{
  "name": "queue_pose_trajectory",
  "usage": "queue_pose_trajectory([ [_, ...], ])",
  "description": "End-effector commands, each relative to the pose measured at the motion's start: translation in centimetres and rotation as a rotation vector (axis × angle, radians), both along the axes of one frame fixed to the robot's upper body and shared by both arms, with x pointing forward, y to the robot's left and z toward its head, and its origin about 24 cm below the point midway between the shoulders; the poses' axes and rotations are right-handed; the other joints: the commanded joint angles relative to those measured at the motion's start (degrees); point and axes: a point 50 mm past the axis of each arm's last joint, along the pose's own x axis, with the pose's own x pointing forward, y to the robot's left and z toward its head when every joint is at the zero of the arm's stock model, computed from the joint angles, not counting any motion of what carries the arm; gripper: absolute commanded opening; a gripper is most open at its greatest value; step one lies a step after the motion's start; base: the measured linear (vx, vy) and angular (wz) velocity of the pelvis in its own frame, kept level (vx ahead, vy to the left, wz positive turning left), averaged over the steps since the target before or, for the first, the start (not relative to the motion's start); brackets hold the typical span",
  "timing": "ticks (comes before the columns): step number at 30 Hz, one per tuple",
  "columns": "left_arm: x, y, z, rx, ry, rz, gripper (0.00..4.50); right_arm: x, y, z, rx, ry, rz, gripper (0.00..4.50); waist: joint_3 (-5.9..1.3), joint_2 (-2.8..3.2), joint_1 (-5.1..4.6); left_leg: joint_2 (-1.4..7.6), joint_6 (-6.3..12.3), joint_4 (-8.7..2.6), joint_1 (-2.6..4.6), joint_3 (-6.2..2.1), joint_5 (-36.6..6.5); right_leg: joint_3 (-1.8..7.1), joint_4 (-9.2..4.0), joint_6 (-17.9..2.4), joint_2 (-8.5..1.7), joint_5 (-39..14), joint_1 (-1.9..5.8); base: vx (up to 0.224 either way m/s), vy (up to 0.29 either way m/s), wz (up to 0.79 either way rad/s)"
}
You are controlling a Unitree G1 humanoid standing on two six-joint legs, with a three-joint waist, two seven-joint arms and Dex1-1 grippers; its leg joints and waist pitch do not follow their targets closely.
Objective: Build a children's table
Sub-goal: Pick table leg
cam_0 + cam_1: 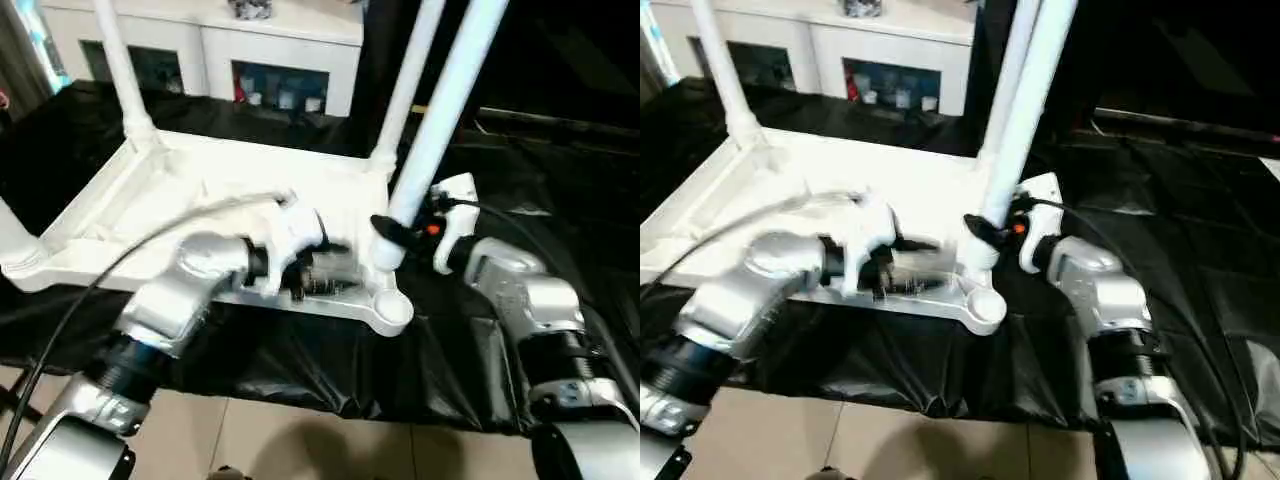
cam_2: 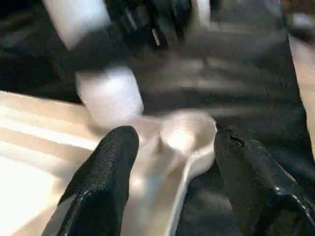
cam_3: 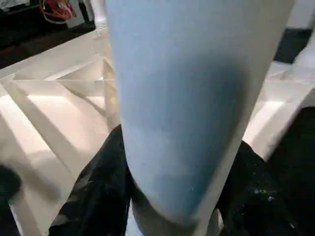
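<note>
The children's table lies upside down: its white ribbed tabletop [image 1: 200,190] rests on a black sheet. Two legs stand in the far corner sockets, one on the left [image 1: 125,70] and one on the right [image 1: 405,90]. A third leg [image 1: 10,240] shows at the near left corner. My right gripper [image 1: 395,235] is shut on the fourth leg [image 1: 440,120], which tilts slightly. Its lower end hangs just behind the empty near right socket [image 1: 392,310]. My left gripper [image 2: 172,162] is open over the tabletop's near edge, and that socket [image 2: 189,132] sits just beyond its fingertips.
A white cabinet [image 1: 280,50] with glass doors stands behind the work. The black sheet [image 1: 300,370] hangs over the front edge, with tiled floor [image 1: 250,440] below. A black cable [image 1: 70,310] runs along my left forearm.
</note>
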Motion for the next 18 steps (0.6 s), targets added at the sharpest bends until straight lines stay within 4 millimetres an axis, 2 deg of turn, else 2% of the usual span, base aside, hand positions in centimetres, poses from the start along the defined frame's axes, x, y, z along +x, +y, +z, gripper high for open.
queue_pose_trajectory([
  [1, 0.3, -0.1, -0.5, 0.081, -0.037, -0.053, 2.91, -0.1, -0.8, 0.6, -0.010, -0.034, -0.024, 1.89, -4.37, 1.05, -0.36, 0.62, -2.66, -4.22, 1.05, 0.02, -14.8, 2.48, -4.67, -8.0, -3.56, -17.7, 3.26, 0.000, 0.000, 0.00],
  [2, 0.4, -0.1, -0.8, 0.100, -0.037, -0.063, 2.73, -0.1, -0.8, 0.6, -0.012, -0.036, -0.024, 1.89, -4.41, 1.23, -0.56, 0.56, -2.60, -4.22, 1.09, -0.11, -15.5, 2.53, -4.90, -7.2, -3.75, -20.6, 3.35, 0.000, 0.000, 0.00],
  [3, 0.6, 0.0, -1.0, 0.120, -0.033, -0.077, 2.62, -0.2, -0.9, 0.6, -0.014, -0.038, -0.024, 1.89, -4.49, 1.72, -0.62, 0.63, -2.82, -4.20, 1.19, -0.16, -15.6, 2.55, -4.79, -7.2, -3.77, -20.5, 3.30, 0.000, 0.000, 0.00],
  [4, 0.6, 0.0, -1.0, 0.120, -0.033, -0.077, 2.54, -0.2, -0.9, 0.6, -0.014, -0.038, -0.024, 1.89, -4.55, 1.37, -0.83, 0.63, -2.62, -4.18, 1.07, -0.14, -15.2, 2.51, -4.85, -7.5, -3.70, -19.8, 3.41, 0.000, 0.000, 0.00],
  [5, 0.6, 0.1, -1.1, 0.131, -0.029, -0.087, 2.51, -0.2, -0.9, 0.6, -0.015, -0.039, -0.025, 1.89, -4.59, 1.35, -0.87, 0.63, -2.50, -4.17, 1.00, -0.18, -14.8, 2.51, -4.71, -7.8, -3.69, -19.2, 3.48, 0.000, 0.000, 0.00],
  [6, 0.7, 0.3, -1.5, 0.160, -0.012, -0.117, 2.41, -0.3, -0.9, 0.6, -0.017, -0.040, -0.024, 1.89, -4.60, 1.79, -0.96, 0.67, -2.36, -4.13, 0.99, -0.18, -14.4, 2.53, -4.53, -8.5, -3.72, -18.3, 3.42, 0.000, 0.000, 0.00],
  [7, 0.7, 0.3, -1.5, 0.160, -0.012, -0.117, 2.28, -0.3, -0.9, 0.6, -0.017, -0.040, -0.024, 1.89, -4.64, 1.63, -1.09, 0.53, -2.04, -4.05, 1.00, -0.09, -14.5, 2.48, -4.68, -8.6, -3.61, -18.4, 3.42, 0.000, 0.000, 0.00],
  [10, 1.5, 0.6, -2.5, 0.228, -0.026, -0.089, 2.06, -0.6, -1.1, 0.5, -0.029, -0.038, -0.019, 1.89, -4.75, 1.88, -1.20, 0.58, -1.64, -4.06, 0.78, -0.16, -13.2, 2.48, -4.30, -9.5, -3.60, -15.8, 3.72, 0.000, 0.000, 0.00],
  [18, 2.1, 1.2, -3.2, 0.284, -0.027, -0.075, 1.38, -1.0, -0.8, 0.1, -0.038, -0.034, -0.001, 1.89, -4.86, 2.30, -1.11, 0.68, -0.95, -4.03, 0.96, -0.05, -12.9, 2.47, -4.42, -10.7, -3.67, -14.6, 3.68, 0.000, 0.000, 0.00],
])
